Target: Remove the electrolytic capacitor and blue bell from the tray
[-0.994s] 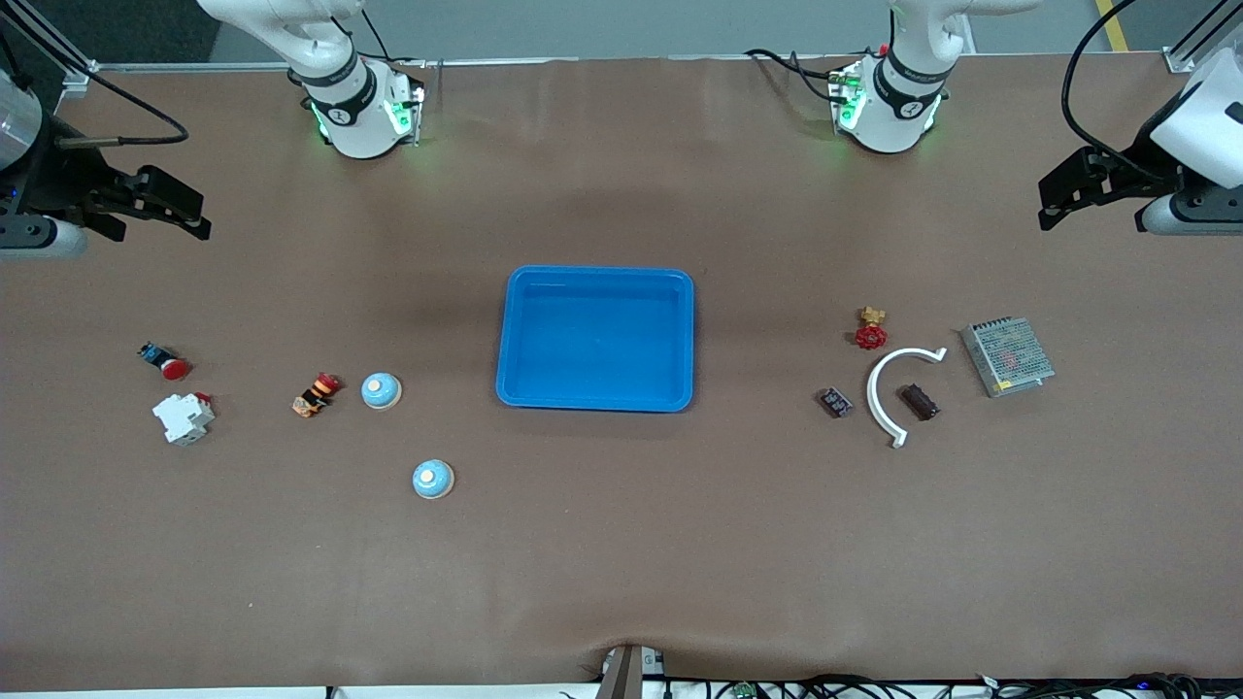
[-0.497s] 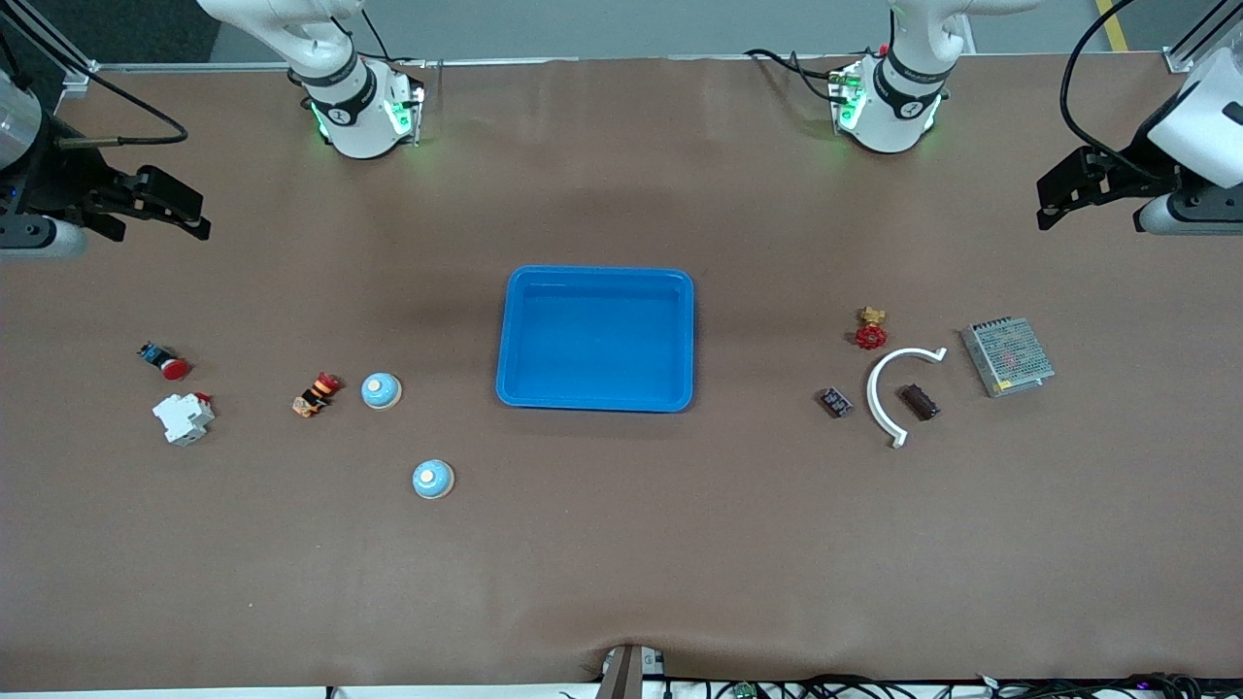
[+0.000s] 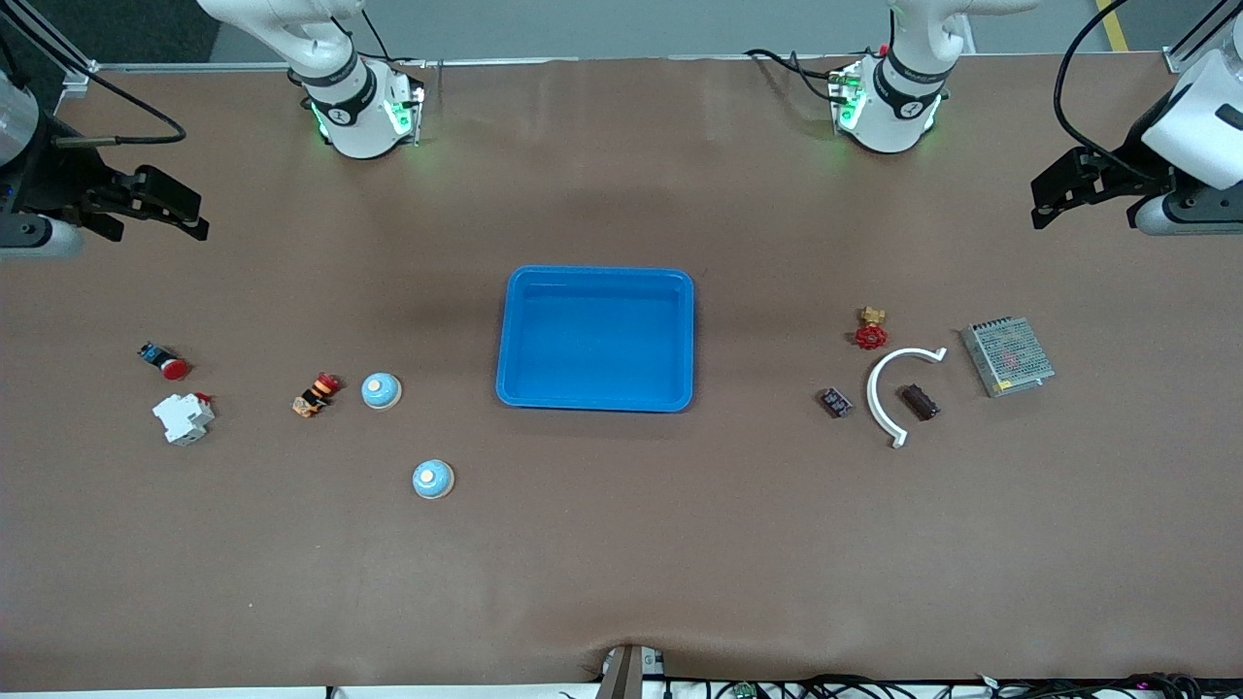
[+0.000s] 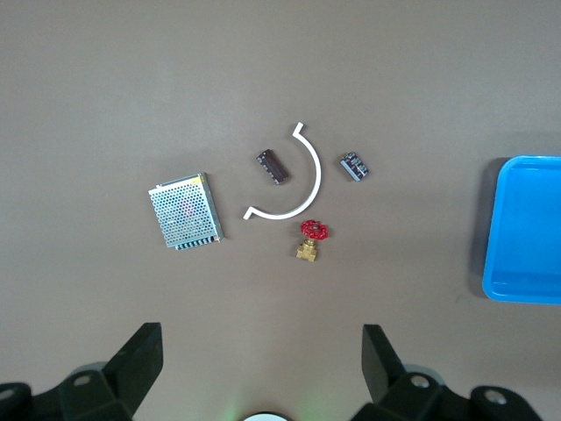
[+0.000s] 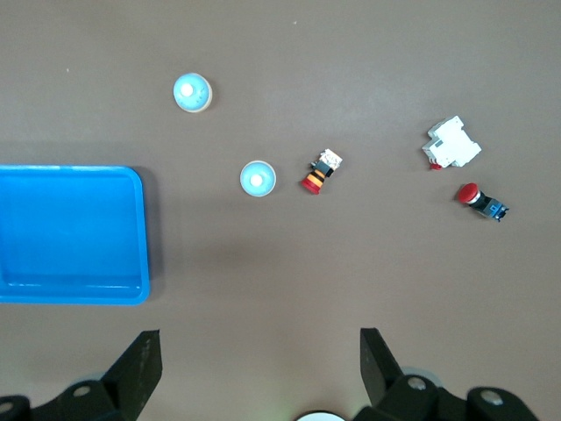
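- Brown table (image 3: 621,563), blue tray (image 3: 594,277) bare inside; two blue bells (image 3: 381,390) and the dark capacitors (image 3: 920,401) sit outside it.
- Looks finished: left gripper (image 3: 1057,189) and right gripper (image 3: 160,204) hang high at the table ends, jaws wide, empty.

From my station: brown matte surface (image 3: 621,563), evenly lit. Grey floor with a yellow stripe (image 3: 1112,24) past its top edge; cables (image 3: 874,687) along the bottom edge.

Brown table (image 3: 621,582) is carrying a blue tray (image 3: 595,402) at centre. Lying at the tray's 9 o'clock: two blue bells (image 3: 381,390) (image 3: 432,480), orange switch (image 3: 316,394), white breaker (image 3: 183,418), red pushbutton (image 3: 165,362). At its 3 o'clock: red valve (image 3: 871,330), white arc (image 3: 889,383), two dark capacitors (image 3: 835,402) (image 3: 920,402), mesh power supply (image 3: 1007,356).
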